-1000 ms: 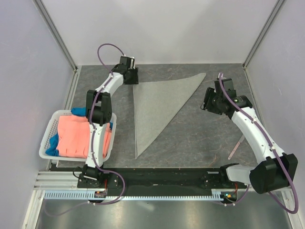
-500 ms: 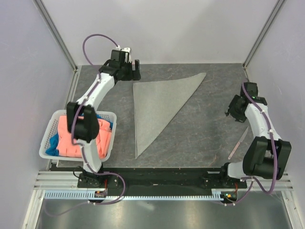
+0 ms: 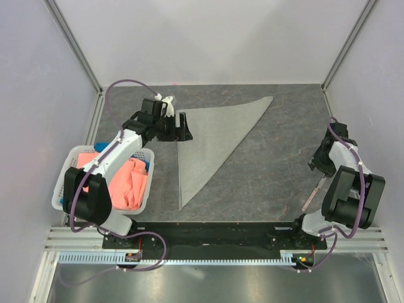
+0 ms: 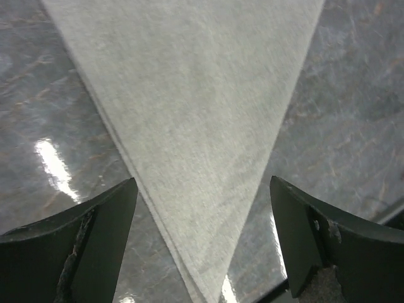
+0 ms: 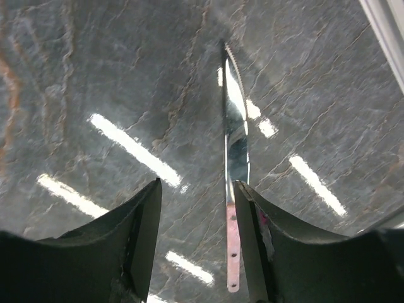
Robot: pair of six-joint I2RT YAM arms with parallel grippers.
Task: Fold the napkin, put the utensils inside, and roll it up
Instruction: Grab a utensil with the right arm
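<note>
The light grey napkin [image 3: 208,139] lies flat in the middle of the table, folded into a triangle; its pointed corner shows in the left wrist view [image 4: 189,126]. My left gripper [image 3: 184,129] is open and hovers over the napkin's left corner; its jaws stand wide on either side of the tip [image 4: 202,252]. The utensil is a knife with a pinkish handle [image 3: 313,194] at the right near edge. In the right wrist view the knife [image 5: 232,208] lies just inside my right finger. My right gripper [image 3: 319,165] is open above it [image 5: 197,246].
A white basket [image 3: 63,183] with a coral-orange cloth [image 3: 123,186] and a blue cloth [image 3: 101,147] stands at the near left. Metal frame posts and walls close the table at the back and both sides. A black rail runs along the near edge.
My left gripper has come from the far back edge up and over towards the napkin's left corner. My right gripper has swung from mid-right to the right edge above the knife.
</note>
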